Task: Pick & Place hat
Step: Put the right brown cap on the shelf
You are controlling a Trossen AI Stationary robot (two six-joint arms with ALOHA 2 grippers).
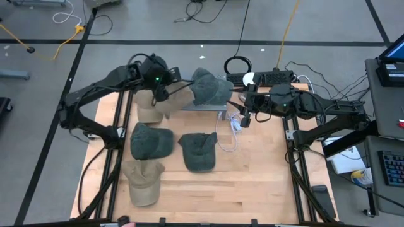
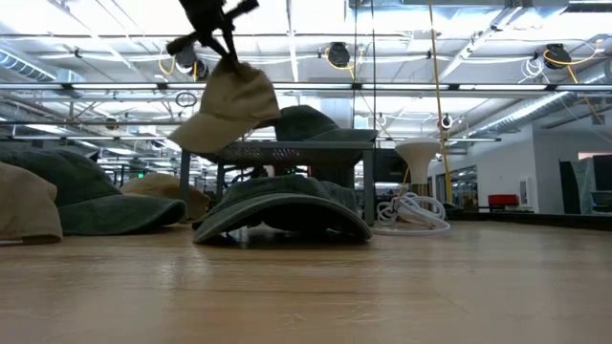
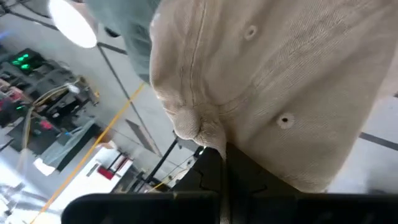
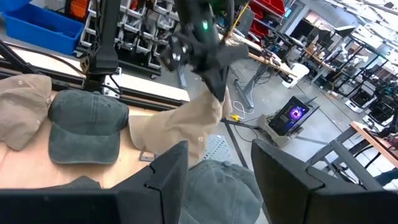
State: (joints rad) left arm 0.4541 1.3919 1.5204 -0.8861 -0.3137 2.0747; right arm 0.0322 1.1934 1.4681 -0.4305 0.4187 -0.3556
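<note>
From above, the left gripper (image 1: 165,88) clenched a tan hat (image 1: 175,99) beside a green hat (image 1: 208,88) on the rack (image 1: 201,108). At table level, the tan hat (image 2: 228,107) hung airborne. The right wrist view showed the right gripper (image 4: 217,174) spread open, empty.

Tan hat (image 1: 172,99) hanging aloft, four on table

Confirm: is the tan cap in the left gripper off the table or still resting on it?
Off the table. The low view shows the tan cap hanging from the left gripper, above the green cap lying on the table.
</note>
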